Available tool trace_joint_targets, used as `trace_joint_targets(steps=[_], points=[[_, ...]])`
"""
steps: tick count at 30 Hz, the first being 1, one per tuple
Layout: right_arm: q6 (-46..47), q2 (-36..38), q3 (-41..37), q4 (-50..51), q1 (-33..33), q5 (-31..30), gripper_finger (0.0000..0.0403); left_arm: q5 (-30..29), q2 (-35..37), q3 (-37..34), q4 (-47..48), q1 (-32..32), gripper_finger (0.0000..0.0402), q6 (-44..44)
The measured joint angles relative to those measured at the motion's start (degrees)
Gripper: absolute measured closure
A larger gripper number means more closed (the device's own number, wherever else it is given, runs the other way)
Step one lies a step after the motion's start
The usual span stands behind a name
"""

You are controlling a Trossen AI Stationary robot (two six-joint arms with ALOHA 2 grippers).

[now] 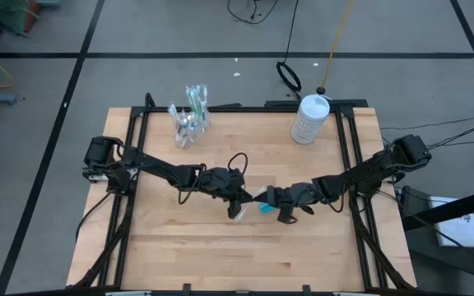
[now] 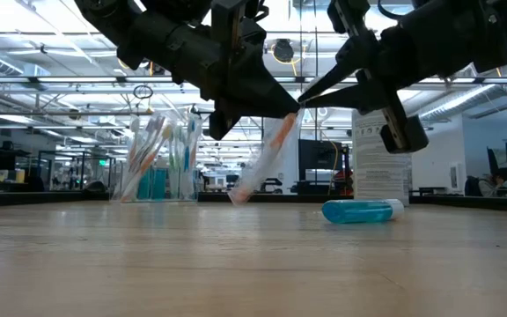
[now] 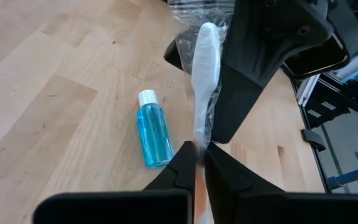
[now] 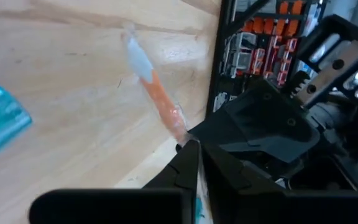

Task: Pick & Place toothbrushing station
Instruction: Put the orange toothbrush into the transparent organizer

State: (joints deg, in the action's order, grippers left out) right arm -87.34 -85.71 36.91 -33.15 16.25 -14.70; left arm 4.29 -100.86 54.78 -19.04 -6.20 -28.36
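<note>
Toothbrush [image 2: 262, 160] in a crinkled clear wrapper hangs tilted above the middle of the table [image 1: 220, 255], pinched at its upper end where both grippers meet. It is slim, with an orange handle and a pale head end, and its lower tip sits close to the boards; whether it touches them cannot be told. The left gripper [image 3: 199, 152] has its two dark wedge-shaped fingers pressed together on the orange handle, the pale part of the brush reaching on past them. The right gripper [image 4: 191, 149] is also closed, its fingertips nipped onto the edge of the same wrapper right against the left one.

Just beside the grippers, a short bottle [image 2: 359, 210] lies flat on the wood, see-through teal with a white cap at one end. A clear plastic cup [image 1: 191, 122] stands near the far left edge of the table, well apart from the arms, stuffed with upright wrapped brushes in pale, blue, green and orange. A large white bottle [image 1: 309, 119] with a printed label stands at the far right corner. The table top is smooth pale wood in narrow strips, framed by black rails.
</note>
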Motion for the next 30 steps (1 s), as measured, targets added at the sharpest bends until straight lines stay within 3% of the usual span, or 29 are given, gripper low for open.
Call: trace_joint_targets(steps=[6, 13, 21, 24, 30], points=[[7.47, 0.00, 0.00, -0.39, 0.00, 0.02, 0.0367, 0.32, 0.00, 0.00, 0.00, 0.18, 0.0370, 0.02], [14.74, -0.02, 0.00, -2.29, 0.00, -0.16, 0.0332, 0.48, 0.09, 0.00, -0.03, 0.20, 0.0396, -0.02], [18.85, -0.02, 0.02, -2.47, 0.00, -5.85, 0.0299, -1.70, 4.72, 0.00, 6.72, 2.43, 0.0396, 1.89], [19.92, -0.02, 0.00, -2.04, 0.00, -6.60, 0.0294, -9.80, 9.80, 0.00, 13.25, 2.94, 0.0394, 4.87], [20.70, -0.02, 0.00, -2.05, 0.00, -6.51, 0.0294, -39.03, 20.26, -0.02, 28.16, 1.62, 0.0398, 6.19]])
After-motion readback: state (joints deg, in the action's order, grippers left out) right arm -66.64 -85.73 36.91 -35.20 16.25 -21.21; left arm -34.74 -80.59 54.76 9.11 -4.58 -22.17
